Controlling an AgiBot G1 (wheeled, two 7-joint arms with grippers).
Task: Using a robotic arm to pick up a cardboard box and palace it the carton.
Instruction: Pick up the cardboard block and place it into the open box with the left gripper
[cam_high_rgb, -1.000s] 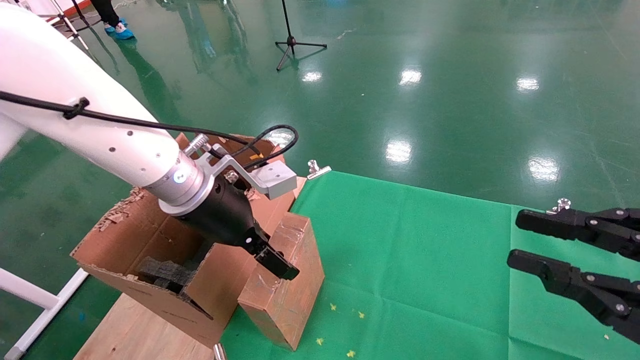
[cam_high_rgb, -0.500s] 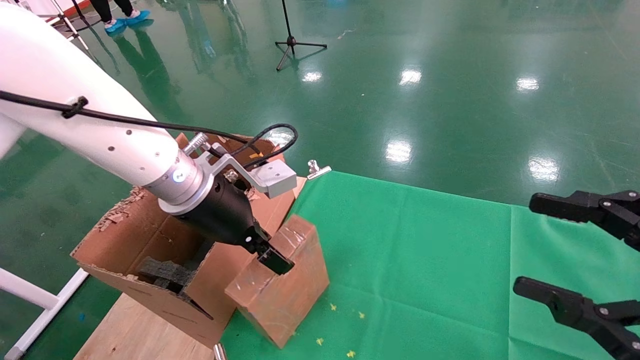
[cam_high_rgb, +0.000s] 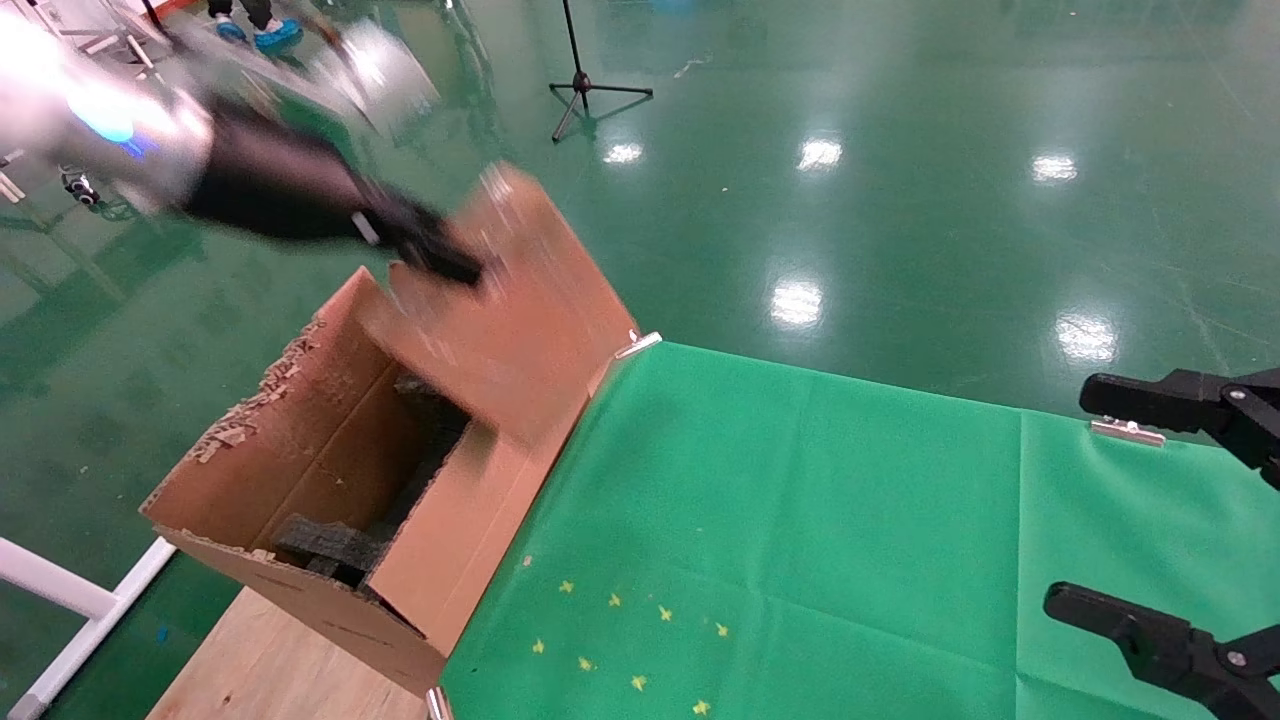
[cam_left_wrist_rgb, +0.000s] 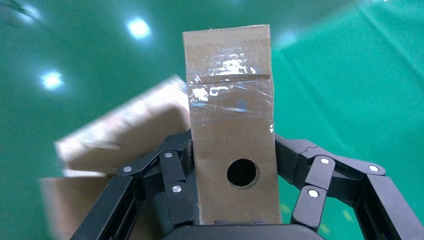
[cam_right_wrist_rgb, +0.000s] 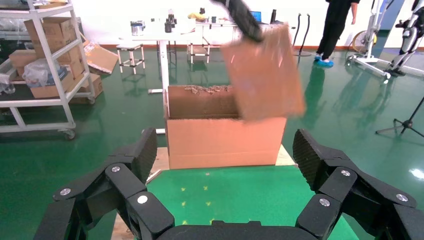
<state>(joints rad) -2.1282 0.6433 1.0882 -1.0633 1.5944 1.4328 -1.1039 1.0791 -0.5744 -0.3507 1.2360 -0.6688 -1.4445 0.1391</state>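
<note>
The left gripper, jaws clamped on the cardboard box, holds it tilted above the carton; it could snag a flap. The right gripper idles, jaws wide.

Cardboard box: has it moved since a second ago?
Yes. The cardboard box, clamped in the left gripper, has been lifted off the green cloth, where it stood beside the carton, and now hangs above the carton's open top.
</note>
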